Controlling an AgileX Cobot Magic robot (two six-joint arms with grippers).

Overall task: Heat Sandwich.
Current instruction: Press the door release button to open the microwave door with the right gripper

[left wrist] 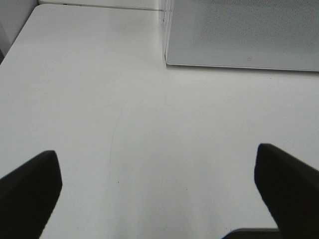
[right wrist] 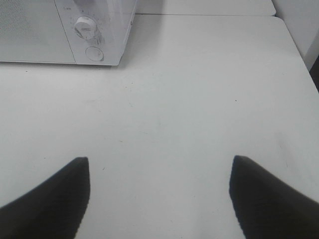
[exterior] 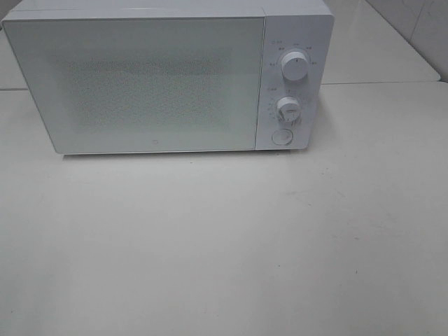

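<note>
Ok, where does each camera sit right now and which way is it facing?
Exterior high: mounted high in front, looking down at the microwave and table; no robot parts show.
Left wrist: on the left arm, facing the microwave's left front corner; open left claw shows.
Right wrist: on the right arm, facing the lower knob and round button; open right claw shows.
Shared: exterior high and right wrist both see that knob and button.

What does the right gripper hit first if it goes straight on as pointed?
Likely nothing but bare table: the open right gripper aims past the microwave, whose knob corner sits off to one side. One finger may pass close; depth is unclear.
</note>
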